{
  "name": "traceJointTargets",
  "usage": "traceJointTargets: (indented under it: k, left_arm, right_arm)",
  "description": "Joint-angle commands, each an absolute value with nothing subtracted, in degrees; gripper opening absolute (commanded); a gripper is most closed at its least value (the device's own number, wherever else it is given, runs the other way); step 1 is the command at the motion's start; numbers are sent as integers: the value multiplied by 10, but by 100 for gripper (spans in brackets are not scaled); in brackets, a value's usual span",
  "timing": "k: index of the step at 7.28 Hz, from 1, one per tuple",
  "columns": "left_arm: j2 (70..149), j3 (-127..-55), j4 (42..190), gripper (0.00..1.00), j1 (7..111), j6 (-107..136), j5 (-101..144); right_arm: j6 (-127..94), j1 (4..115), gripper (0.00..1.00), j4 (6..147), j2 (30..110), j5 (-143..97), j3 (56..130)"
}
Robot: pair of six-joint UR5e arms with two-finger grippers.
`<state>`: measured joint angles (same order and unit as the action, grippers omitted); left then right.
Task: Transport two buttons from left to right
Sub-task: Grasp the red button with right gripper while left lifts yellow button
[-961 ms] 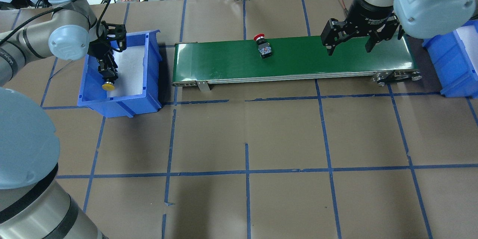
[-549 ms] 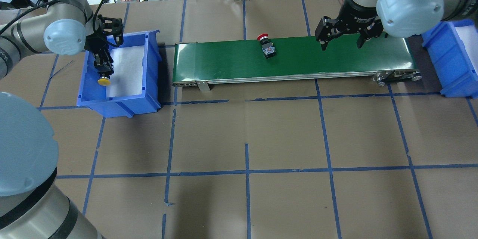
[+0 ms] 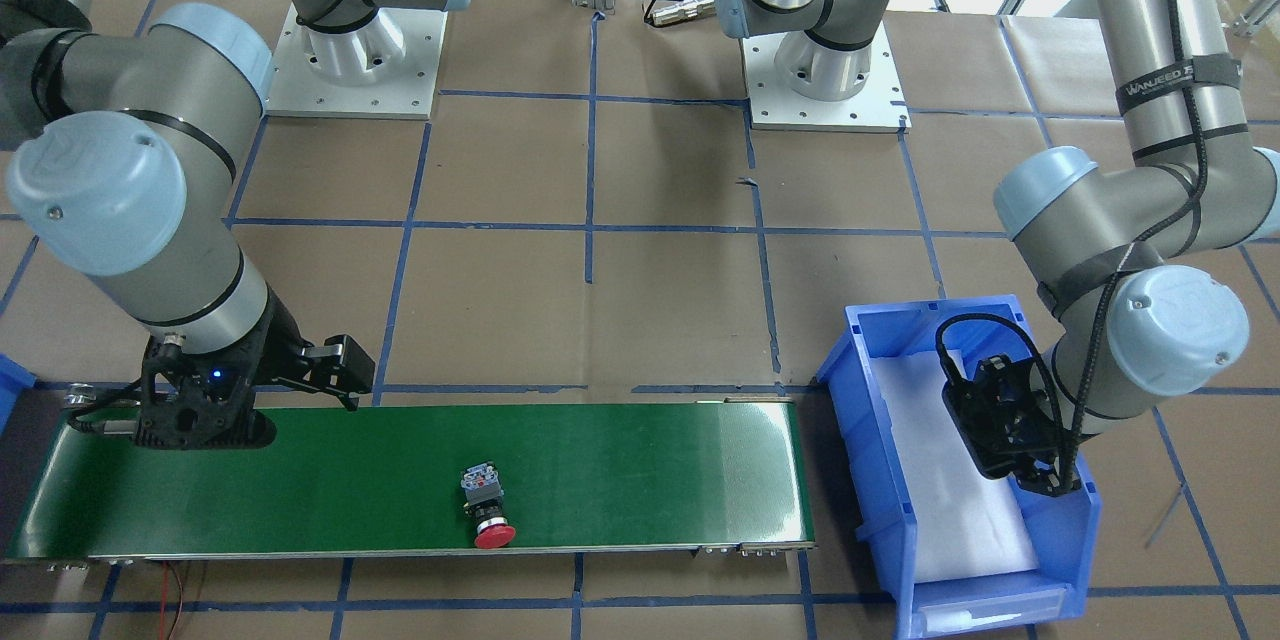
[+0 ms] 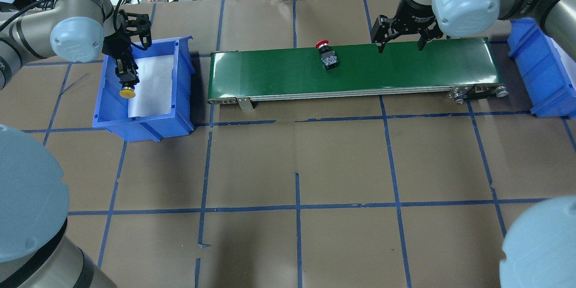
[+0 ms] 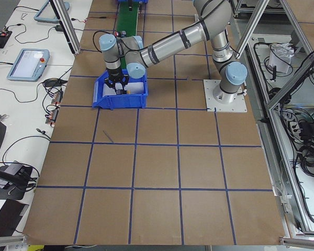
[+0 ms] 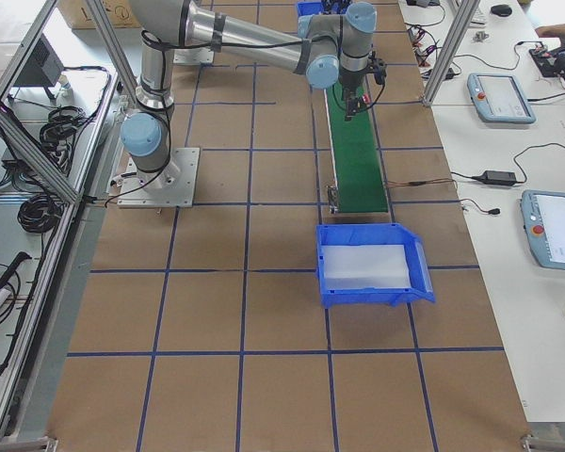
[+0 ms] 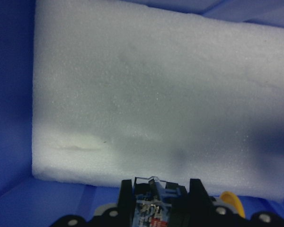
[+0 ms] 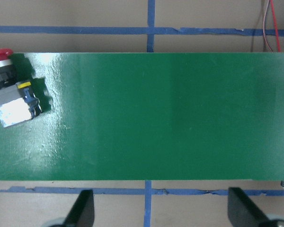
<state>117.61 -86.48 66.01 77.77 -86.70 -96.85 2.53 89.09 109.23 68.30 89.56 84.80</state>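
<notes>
Rightward along the belt the red button (image 4: 328, 58) has drifted over the last second, and the right hand (image 4: 400, 48) has slid left toward it. Brown paper gridded with blue tape covers the table (image 4: 342, 162); cables trail along its far edge. On it lies the green conveyor belt (image 4: 405, 72), with the left bin (image 4: 144, 123) and right bin (image 4: 535, 76), both blue, at its ends. The right hand hangs spread wide at the belt's far edge, apart from the red button. The left hand (image 4: 127, 82) is clenched on the yellow button (image 4: 127, 93) above the left bin's white foam (image 4: 153, 81).
</notes>
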Motion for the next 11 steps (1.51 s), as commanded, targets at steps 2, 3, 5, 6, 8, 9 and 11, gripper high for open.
traceJointTargets:
  k: [2, 3, 5, 6, 8, 9, 11]
  left_arm:
    - [1129, -863, 679, 29, 833, -799, -968]
    - [1114, -863, 691, 29, 837, -783, -967]
    - [1076, -862, 726, 29, 838, -780, -947]
    - [1071, -862, 728, 29, 840, -775, -941]
    - [1081, -862, 722, 29, 863, -728, -928]
    - [1088, -861, 717, 29, 874, -719, -928]
    - [1101, -861, 694, 28, 902, -673, -928]
  right_arm:
    - [19, 918, 100, 1129, 626, 897, 820]
    - [1, 927, 100, 1135, 618, 897, 821]
    - [-18, 936, 100, 1135, 612, 896, 821]
    - [-15, 936, 100, 1142, 605, 897, 821]
    - [-18, 946, 100, 1155, 598, 896, 819]
    - [-18, 947, 100, 1162, 592, 896, 819]
    - [-16, 948, 100, 1175, 586, 897, 819]
